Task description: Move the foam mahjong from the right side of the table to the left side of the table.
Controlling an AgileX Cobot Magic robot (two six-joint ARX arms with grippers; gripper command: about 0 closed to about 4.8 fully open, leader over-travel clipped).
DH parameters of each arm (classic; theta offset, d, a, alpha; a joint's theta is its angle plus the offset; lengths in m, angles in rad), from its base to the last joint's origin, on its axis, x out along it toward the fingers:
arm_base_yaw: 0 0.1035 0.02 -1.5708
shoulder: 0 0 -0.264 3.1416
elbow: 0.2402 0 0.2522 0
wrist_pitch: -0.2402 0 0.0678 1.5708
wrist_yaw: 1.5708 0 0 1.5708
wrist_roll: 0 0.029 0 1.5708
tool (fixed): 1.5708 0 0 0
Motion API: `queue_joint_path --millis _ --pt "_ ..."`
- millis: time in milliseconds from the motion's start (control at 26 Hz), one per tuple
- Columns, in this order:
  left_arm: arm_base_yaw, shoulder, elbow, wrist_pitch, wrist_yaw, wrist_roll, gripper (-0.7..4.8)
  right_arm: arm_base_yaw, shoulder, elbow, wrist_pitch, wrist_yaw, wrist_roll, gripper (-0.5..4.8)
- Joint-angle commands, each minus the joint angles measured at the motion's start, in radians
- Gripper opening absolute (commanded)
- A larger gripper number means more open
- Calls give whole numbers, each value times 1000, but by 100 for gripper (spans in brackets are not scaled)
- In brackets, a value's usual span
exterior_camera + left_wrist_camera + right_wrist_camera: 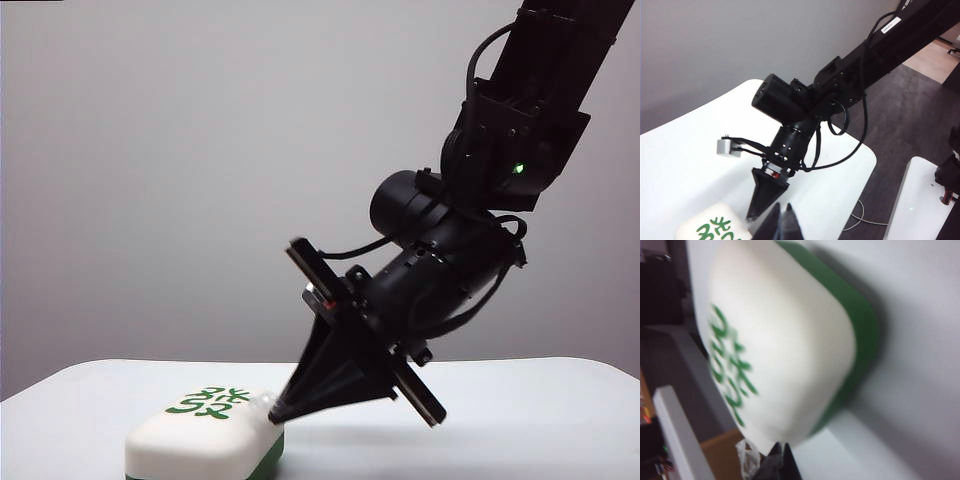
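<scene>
Presently we count one foam mahjong point(207, 440) on the table point(520, 420), lying flat at the lower left of the exterior view, white layer upward with one green character printed on top and a thin green base showing along its lower right edge. We see two arms in all, though the exterior view shows only one: it comes down from the upper right of the frame, and its right gripper point(277, 412) points down and to the left, its black tip meeting the right end of the block at about the top edge. Its fingers taper to a single point there with no gap visible between them, so we read them as closed together and grasping nothing; the block sits on the table beside the tip, not between the fingers. In the right wrist view the foam mahjong point(785, 345) fills most of the frame, blurred, with the right gripper point(779, 460) as a dark point at the bottom centre, touching or just beside the block's edge. In the left wrist view we see the left gripper point(782, 222) at the bottom centre, its two dark fingertips pressed together and clasping nothing, with the corner of the foam mahjong point(715, 227) just beside it and the right gripper point(754, 214) close by over the white table point(680, 160).
</scene>
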Motion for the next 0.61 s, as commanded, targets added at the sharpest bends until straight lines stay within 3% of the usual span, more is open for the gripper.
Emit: queue_joint_path --millis 38,422,614 --pt "0 -2 6 6 5 9 -5 0 0 2 62 -14 62 -5" --pt "0 -2 6 5 5 24 -5 14 32 4 98 -24 104 -5" --pt "0 -2 5 5 5 31 -5 53 71 26 197 -31 201 -5"
